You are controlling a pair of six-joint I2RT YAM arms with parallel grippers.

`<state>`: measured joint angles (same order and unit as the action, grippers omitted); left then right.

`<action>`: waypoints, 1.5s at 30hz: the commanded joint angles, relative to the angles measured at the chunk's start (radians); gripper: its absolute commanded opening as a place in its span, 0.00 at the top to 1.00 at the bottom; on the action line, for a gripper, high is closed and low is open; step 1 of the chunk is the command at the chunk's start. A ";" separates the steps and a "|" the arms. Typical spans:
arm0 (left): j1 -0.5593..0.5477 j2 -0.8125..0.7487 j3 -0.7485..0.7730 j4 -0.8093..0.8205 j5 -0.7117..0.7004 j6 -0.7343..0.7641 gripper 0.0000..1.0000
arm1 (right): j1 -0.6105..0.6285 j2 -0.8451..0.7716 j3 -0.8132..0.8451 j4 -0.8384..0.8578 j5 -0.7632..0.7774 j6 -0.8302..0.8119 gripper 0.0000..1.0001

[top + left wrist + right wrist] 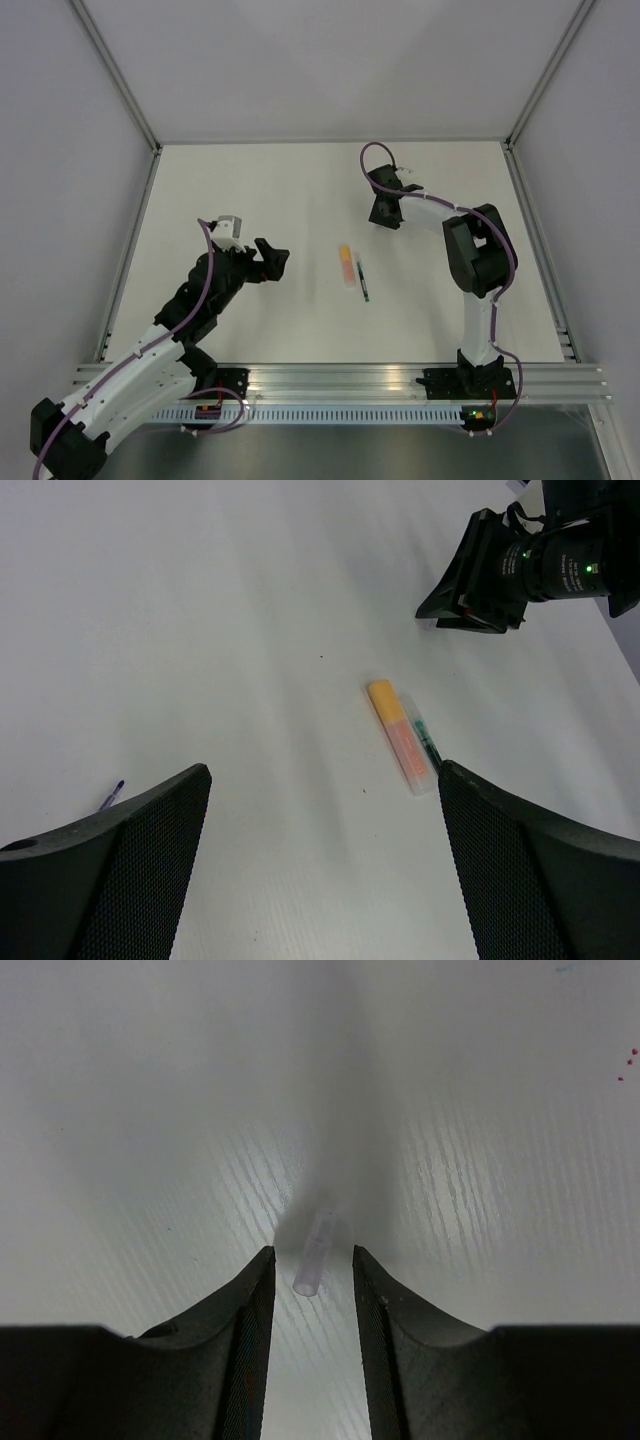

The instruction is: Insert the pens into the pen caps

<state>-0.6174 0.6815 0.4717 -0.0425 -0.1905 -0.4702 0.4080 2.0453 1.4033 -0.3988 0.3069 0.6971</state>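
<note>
from above, the right gripper (385, 212) hides what lies under it. only its wrist view shows a pale tube (313, 1253) (pen or cap, hard to tell) lying between narrowly parted fingers (245, 1330), a gap on either side, its length running away from the lens. the left gripper (268, 260) gapes wide, holding nothing. mid-table, the orange-pink pen (403, 748), orange at its far end, lies just beside the dark green pen (427, 743), both running near-to-far.

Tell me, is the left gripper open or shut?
Open: the left gripper shows its fingers wide apart, with nothing held between them.
</note>
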 commanded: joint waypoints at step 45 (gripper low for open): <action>0.001 0.074 0.048 0.070 0.138 0.016 0.02 | -0.006 0.072 -0.027 -0.040 -0.032 -0.151 1.00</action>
<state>-0.6174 0.7063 0.4725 0.0120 -0.0753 -0.4702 0.4145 2.0861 1.4479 -0.4053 0.3233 0.6128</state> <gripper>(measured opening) 0.985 0.080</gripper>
